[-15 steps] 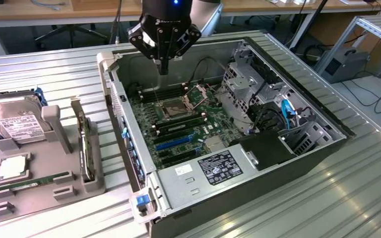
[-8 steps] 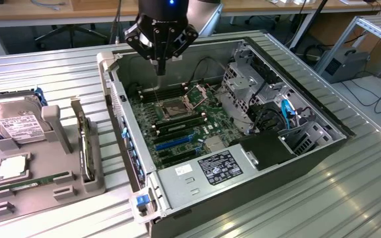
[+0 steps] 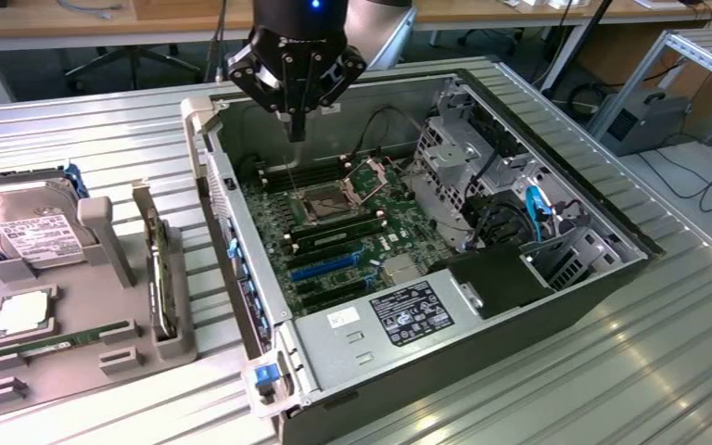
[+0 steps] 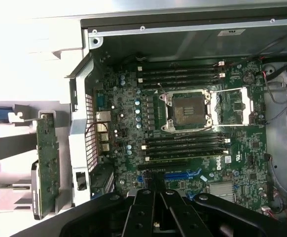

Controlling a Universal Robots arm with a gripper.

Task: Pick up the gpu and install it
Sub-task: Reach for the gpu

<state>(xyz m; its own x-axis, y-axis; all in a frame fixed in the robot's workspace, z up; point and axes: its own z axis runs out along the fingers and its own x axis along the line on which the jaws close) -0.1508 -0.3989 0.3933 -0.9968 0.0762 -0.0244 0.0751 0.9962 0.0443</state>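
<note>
The gripper [image 3: 297, 128] hung over the open computer case [image 3: 455, 357], fingers pressed together on nothing, right above the case's motherboard [image 3: 331, 236], and the gpu [image 3: 153, 278] stood on edge in the grey holder [image 3: 71, 375] outside the case, to the exterior view's left of it.

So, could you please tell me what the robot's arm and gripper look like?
The gripper is black: a broad angular body and linkage bars joined by small silver pivot screws, tapering to a slim tip. A small blue light glows above it. Behind that, the arm has a rounded light-grey section. I can read no markings.
</note>
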